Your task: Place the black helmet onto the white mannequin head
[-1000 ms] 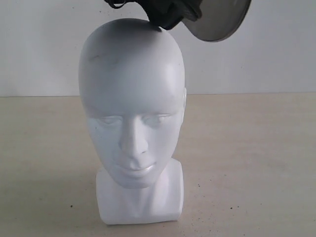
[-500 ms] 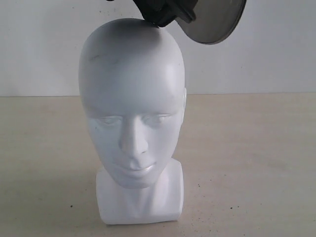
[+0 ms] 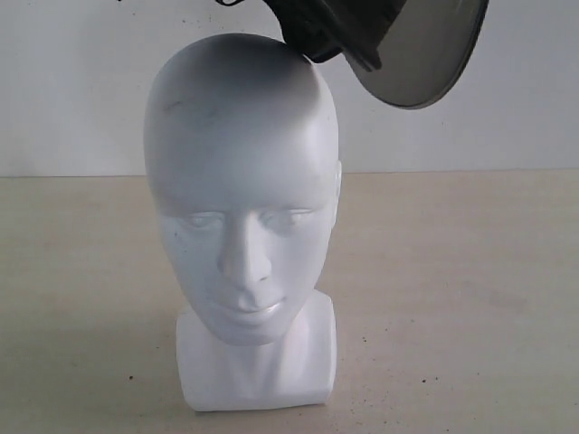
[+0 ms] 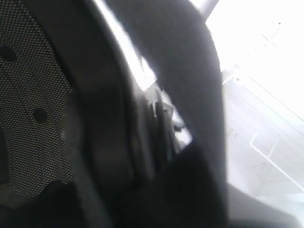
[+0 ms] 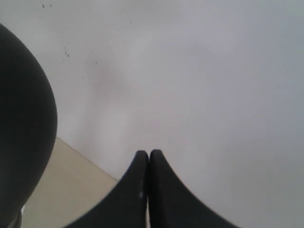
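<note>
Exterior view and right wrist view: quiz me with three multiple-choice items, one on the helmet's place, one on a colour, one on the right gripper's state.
1. Where is the black helmet relative to the white mannequin head?
A. Seated down over the face.
B. Up at the crown, toward the exterior view's right.
C. Lying beside the base.

2. What colour is the helmet's visor?
A. Clear yellow.
B. Smoky grey.
C. Mirror blue.

3. How is the right gripper?
A. Wide open.
B. Shut on a strap.
C. Shut, holding nothing.

Answers: 1 B, the face is fully bare and the helmet sits at the picture's top edge. 2 B, the round visor shows tinted grey. 3 C, the fingertips meet with nothing between them.
</note>
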